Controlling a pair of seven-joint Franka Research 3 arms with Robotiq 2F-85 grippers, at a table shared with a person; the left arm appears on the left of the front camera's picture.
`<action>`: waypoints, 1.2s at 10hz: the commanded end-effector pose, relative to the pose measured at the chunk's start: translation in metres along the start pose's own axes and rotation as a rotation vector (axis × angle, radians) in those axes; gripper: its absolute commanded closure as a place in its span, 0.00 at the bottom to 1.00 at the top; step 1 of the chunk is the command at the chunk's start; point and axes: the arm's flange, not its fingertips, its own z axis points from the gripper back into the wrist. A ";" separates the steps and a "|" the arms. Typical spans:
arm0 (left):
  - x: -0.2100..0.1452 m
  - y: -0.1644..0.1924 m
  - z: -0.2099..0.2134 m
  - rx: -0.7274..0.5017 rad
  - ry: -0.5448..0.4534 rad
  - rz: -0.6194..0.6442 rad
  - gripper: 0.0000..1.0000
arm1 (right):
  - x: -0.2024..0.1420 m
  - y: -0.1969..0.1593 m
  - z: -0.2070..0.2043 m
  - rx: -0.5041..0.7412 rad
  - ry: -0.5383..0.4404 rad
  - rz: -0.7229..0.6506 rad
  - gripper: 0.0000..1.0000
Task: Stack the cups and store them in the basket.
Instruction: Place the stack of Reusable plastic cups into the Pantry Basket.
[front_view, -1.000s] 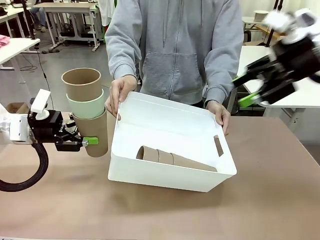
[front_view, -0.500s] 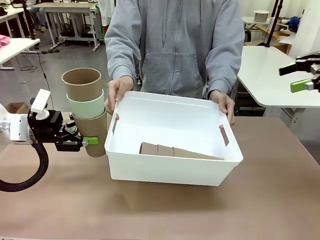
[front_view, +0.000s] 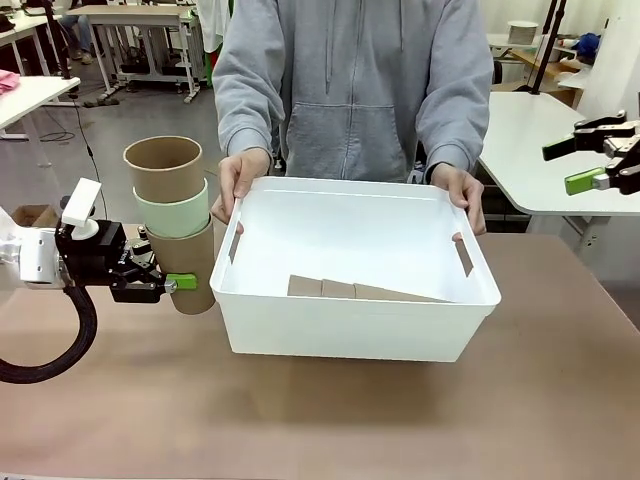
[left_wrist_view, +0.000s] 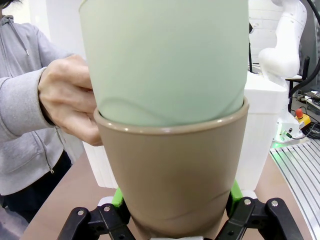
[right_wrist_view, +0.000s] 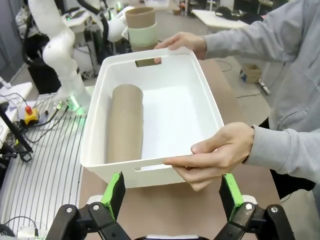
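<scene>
L jaws grip the bottom tan cup (front_view: 192, 272) of an upright stack of 3 (front_view: 172, 200), just beside the basket (front_view: 340, 330) at its left wall, I think ready for loading. R jaws are wide and empty, well off its right side. The person's hands (front_view: 238, 185) hold its far rim, prob. to keep it up above the tabletop (front_view: 320, 420). Another stack (front_view: 365, 291) lies inside.

A: The basket (front_view: 350, 335)?
B: Plain white, inside and out.
A: The stack of cups (front_view: 175, 215)?
B: Brown on top, mint green in the middle, brown at the bottom.
A: The cups lying in the basket (front_view: 360, 291)?
B: Brown too.
A: The left gripper (left_wrist_view: 175, 200)?
B: Black, with bright green pads (left_wrist_view: 118, 196).
A: The sweatshirt (front_view: 355, 90)?
B: Grey.
A: The table (front_view: 320, 420)?
B: Dull brown.
</scene>
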 end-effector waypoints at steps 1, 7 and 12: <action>0.005 0.000 0.000 -0.002 -0.007 -0.015 0.15 | 0.003 0.002 0.002 -0.002 -0.020 -0.006 0.00; 0.005 0.000 0.000 -0.002 -0.007 -0.015 0.15 | 0.003 0.002 0.002 -0.002 -0.020 -0.006 0.00; 0.005 0.000 0.000 -0.002 -0.007 -0.015 0.15 | 0.003 0.002 0.002 -0.002 -0.020 -0.006 0.00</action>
